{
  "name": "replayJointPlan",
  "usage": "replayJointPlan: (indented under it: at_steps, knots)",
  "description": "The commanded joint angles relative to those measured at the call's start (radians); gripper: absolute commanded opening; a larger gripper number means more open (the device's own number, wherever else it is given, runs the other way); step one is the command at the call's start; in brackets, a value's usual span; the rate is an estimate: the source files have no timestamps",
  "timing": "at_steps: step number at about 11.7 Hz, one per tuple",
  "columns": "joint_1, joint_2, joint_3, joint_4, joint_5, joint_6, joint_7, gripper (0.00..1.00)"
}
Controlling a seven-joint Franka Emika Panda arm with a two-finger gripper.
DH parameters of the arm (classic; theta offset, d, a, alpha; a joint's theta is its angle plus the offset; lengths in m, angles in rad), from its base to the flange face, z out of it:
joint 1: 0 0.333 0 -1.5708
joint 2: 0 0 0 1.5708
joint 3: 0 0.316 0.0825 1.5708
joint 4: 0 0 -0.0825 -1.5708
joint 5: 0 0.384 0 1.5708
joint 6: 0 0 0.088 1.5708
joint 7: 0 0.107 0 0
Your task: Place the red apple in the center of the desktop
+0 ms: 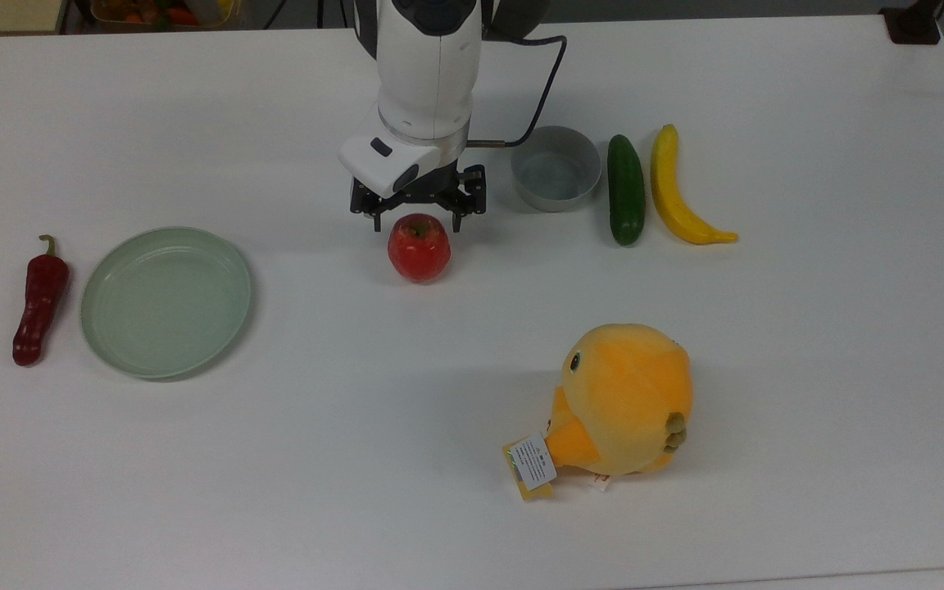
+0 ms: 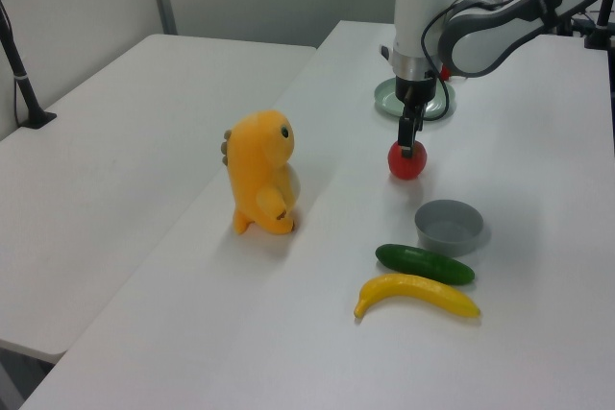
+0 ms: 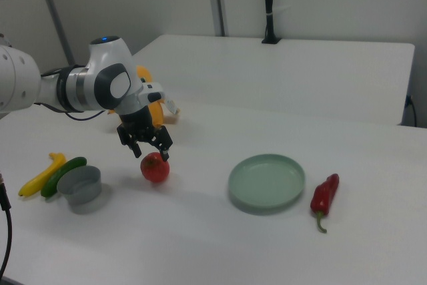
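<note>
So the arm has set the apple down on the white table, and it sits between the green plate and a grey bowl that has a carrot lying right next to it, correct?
Nearly. In the top view the red apple rests on the desktop under the open gripper, between the green plate and the grey bowl. But beside the bowl lies a green cucumber, not a carrot.
</note>
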Motion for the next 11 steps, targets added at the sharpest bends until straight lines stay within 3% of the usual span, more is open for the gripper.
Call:
replayJointPlan:
  at_steps: [1,3,8,10,11]
  knots:
    - [0.011,0.000,-0.012,0.001,-0.008,0.005,0.016,1.00]
    - [0.011,-0.037,-0.012,0.001,-0.002,-0.013,0.021,1.00]
    - [0.017,-0.146,-0.012,0.063,0.016,-0.226,0.077,1.00]
    - [0.017,-0.259,-0.021,0.057,0.028,-0.306,0.119,1.00]
    - [0.026,-0.289,-0.048,0.057,0.073,-0.327,0.119,1.00]
